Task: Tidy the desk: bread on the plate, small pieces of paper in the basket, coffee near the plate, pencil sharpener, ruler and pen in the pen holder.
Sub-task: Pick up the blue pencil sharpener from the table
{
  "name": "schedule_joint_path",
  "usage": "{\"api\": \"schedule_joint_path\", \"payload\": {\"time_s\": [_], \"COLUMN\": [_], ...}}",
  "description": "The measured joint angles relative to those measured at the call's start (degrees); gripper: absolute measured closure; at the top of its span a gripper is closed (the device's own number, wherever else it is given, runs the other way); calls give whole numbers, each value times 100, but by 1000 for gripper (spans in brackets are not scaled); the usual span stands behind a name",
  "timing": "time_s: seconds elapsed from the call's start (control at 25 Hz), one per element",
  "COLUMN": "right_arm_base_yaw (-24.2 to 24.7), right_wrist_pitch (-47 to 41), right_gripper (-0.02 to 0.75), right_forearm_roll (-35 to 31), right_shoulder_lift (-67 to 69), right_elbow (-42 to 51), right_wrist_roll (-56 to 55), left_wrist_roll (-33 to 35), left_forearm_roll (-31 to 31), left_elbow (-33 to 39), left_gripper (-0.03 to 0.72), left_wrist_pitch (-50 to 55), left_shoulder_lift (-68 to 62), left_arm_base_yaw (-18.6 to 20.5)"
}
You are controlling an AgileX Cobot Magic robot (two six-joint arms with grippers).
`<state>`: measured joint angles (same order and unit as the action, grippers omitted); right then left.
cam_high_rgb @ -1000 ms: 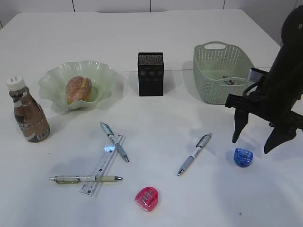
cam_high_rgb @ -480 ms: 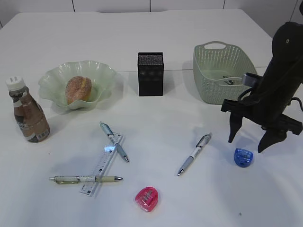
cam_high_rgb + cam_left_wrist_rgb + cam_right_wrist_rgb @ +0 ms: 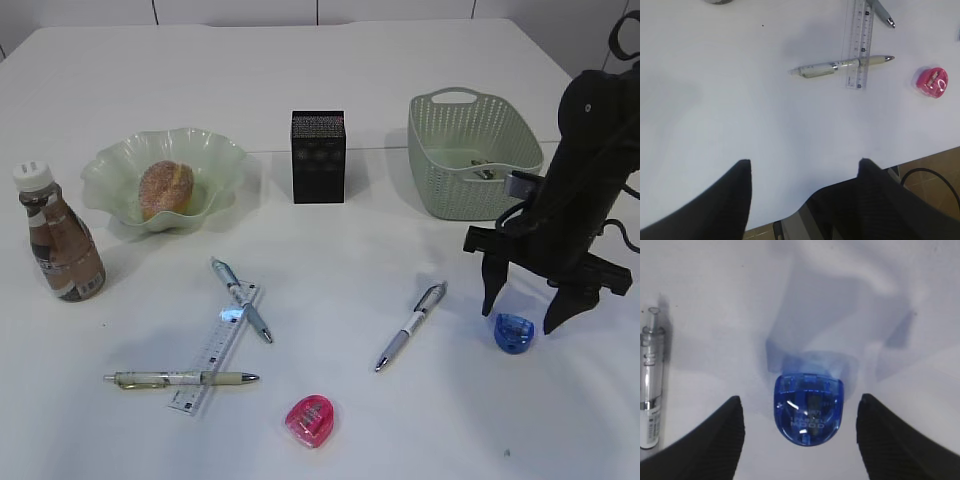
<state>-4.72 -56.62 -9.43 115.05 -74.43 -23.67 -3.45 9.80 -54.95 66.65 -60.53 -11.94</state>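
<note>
Our right claw (image 3: 520, 308) hangs wide open and empty, straddling the small blue translucent plastic sharpener (image 3: 513, 332), lined up to grab it.

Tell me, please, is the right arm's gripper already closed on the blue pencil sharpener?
No, the blue pencil sharpener lies on the desk between the open jaws, untouched.

Bright, even overhead light fills my white desk (image 3: 330, 60); shadows fall soft and short. My right wrist view is slightly soft, the blue sharpener (image 3: 809, 408) glinting, bluish shadows behind.
</note>
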Motion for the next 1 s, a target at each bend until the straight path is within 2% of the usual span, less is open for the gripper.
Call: {"api": "schedule_joint_path", "payload": {"time_s": [1.0], "right_arm_base_yaw": [0], "right_wrist_pitch": [0], "right_gripper": [192], "right_forearm_roll": [100], "right_shoulder_lift": [146], "right_elbow": [-7], "right_wrist_roll": [0], "left_wrist_roll": [0], "left_forearm_roll": [0], "left_elbow": [0], "left_gripper": [222], "left_wrist_pitch": [-13], "left_shoulder_lift": [0], "left_arm_base_yaw": [0]}}
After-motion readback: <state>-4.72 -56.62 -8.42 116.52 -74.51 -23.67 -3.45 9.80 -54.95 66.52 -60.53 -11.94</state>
